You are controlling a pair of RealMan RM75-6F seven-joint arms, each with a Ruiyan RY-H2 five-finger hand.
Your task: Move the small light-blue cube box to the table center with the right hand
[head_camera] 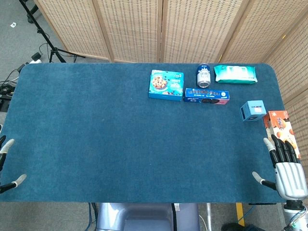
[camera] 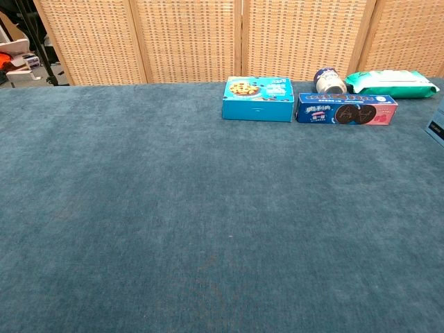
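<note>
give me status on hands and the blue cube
Right hand open, fingers spread, short of the cube. Left hand only fingertips showing. Cube untouched at right edge, beside orange box. Path to center clear.

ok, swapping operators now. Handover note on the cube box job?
Right hand: open, holding nothing, at the table's near right edge, fingers pointing toward the boxes.
Left hand: only fingertips show at the near left edge; state unclear.
Small light-blue cube box: untouched at the right side of the blue felt table, beside the orange snack box, ahead of the right hand.
Done: nothing yet.
Left: reach, grasp the cube box, carry it to the table centre.
</note>
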